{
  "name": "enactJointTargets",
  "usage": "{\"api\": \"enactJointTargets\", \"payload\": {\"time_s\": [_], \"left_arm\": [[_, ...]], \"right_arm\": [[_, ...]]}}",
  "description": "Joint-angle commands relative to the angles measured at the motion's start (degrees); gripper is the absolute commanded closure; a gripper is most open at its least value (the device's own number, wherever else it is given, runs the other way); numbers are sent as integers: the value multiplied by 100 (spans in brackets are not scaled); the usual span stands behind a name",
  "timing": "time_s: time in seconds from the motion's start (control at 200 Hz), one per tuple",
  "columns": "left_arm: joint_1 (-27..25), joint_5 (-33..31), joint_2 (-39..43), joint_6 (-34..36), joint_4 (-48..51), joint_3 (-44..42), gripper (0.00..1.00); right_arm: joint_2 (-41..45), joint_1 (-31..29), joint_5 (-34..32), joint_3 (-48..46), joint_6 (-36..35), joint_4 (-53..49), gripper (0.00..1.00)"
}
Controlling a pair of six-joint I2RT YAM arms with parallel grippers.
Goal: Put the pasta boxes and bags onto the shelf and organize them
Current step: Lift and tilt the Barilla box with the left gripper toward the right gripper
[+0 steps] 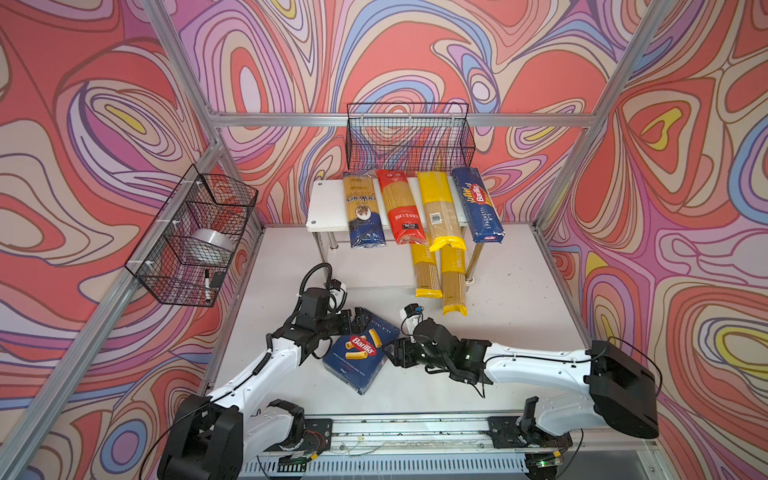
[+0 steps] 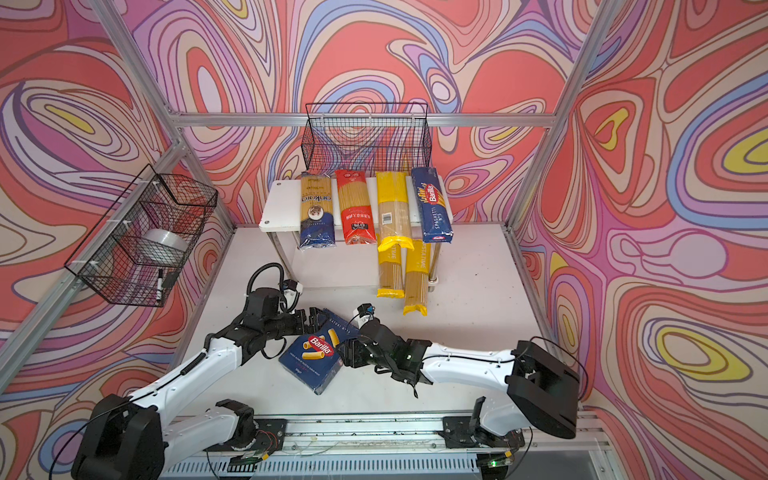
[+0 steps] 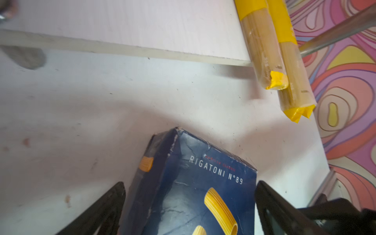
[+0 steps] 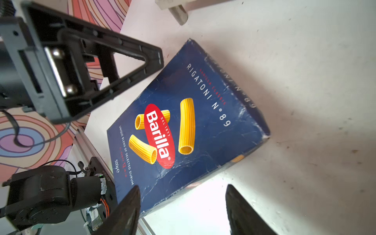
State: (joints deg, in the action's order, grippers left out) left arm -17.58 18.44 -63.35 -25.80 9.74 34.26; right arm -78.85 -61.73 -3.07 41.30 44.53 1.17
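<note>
Blue rigatoni box (image 1: pixel 359 357): laid flat on the white table (image 1: pixel 519 299), in front of the shelf (image 1: pixel 326 208) and between the 2 grippers.
Box and left gripper (image 1: pixel 356 321): the box's far end is seen between the 2 fingers (image 3: pixel 109 203) in the left wrist view.
Box and right gripper (image 4: pixel 182 188): the box's long side is faced by the jaws. 1 finger (image 4: pixel 128 207) is seen over that edge, and bare table is seen through the gap.
Boxes counted: 2, the rigatoni box and the spaghetti box (image 1: pixel 478 203), which is laid on the upper tier.
Bags counted: 5. On the upper tier 3 are laid side by side: the gold-and-navy bag (image 1: pixel 362 212), the red-ended bag (image 1: pixel 401 208) and 1 yellow-ended bag (image 1: pixel 440 212). On the lower tier 2 more yellow-ended bags (image 1: pixel 426 270) (image 1: pixel 453 286) are laid, their ends jutting out over the table.
Left jaws: spread wide, the fingers held above the box. It is not clamped.
Right jaws: parted, with nothing held between them.
</note>
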Motion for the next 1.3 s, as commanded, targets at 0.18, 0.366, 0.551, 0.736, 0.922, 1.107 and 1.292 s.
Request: {"api": "enactJointTargets", "payload": {"time_s": [0.18, 0.366, 0.551, 0.736, 0.922, 1.107, 1.292], "left_arm": [[9, -1001, 1189, -864, 2109, -57, 0], [-8, -775, 1723, -1129, 2759, -26, 0], [-26, -740, 2341, -1444, 2967, -105, 0], [-134, -712, 2710, -1698, 3097, -285, 0], [-383, -905, 2901, -1982, 3265, -418, 0], [-661, -1001, 2986, -2169, 3313, -667, 0], [-768, -978, 3057, -2272, 3062, -911, 0]], "right_arm": [[-309, 329, -239, 629, -1104, -539, 30], [-710, 899, 509, 880, -1237, -184, 28], [-1227, 1120, 874, 1243, -1365, -48, 27], [-1550, 1125, 936, 1504, -1441, 10, 25], [-1902, 1137, 889, 1734, -1577, -102, 25], [-2099, 1173, 976, 1750, -1566, 32, 25], [-2148, 1182, 1071, 1682, -1545, 27, 25]]}}
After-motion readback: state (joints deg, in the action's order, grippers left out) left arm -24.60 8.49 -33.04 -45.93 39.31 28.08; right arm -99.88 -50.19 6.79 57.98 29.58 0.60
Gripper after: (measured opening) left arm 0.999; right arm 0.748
